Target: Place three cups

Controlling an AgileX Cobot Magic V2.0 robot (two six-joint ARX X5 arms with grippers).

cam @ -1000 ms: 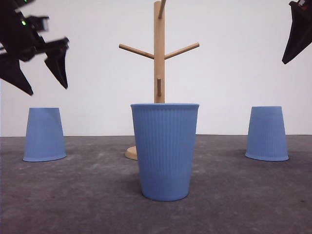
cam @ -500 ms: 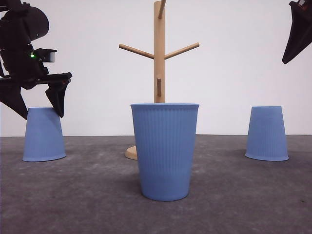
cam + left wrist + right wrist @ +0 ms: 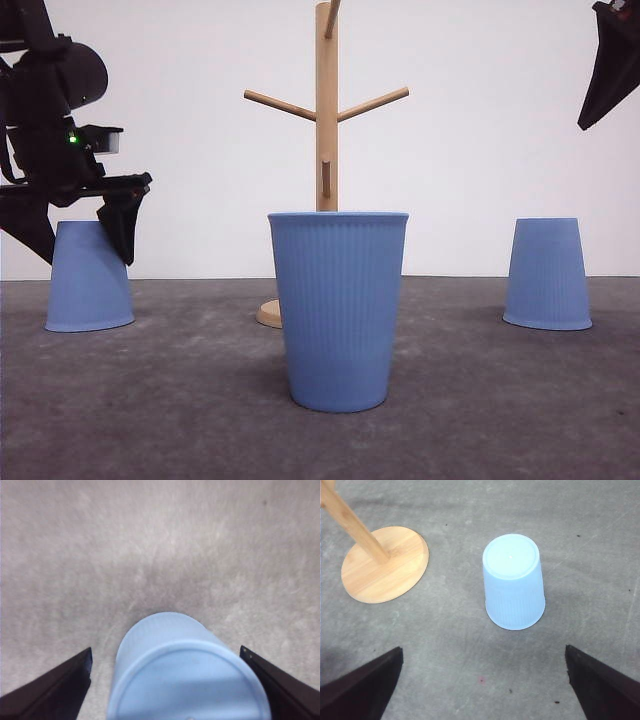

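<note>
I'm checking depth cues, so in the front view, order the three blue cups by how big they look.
1. Middle cup, upright: clearly largest, being nearest the camera.
2. Left cup and right cup, both upside down: alike, no ranking.

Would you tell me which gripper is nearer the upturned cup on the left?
Left. The left gripper straddles that cup; the right gripper hangs high at the far side.

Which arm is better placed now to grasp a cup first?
Left. The left gripper is open with its fingers on both sides of the left cup. The right gripper hangs high above the right cup.
</note>
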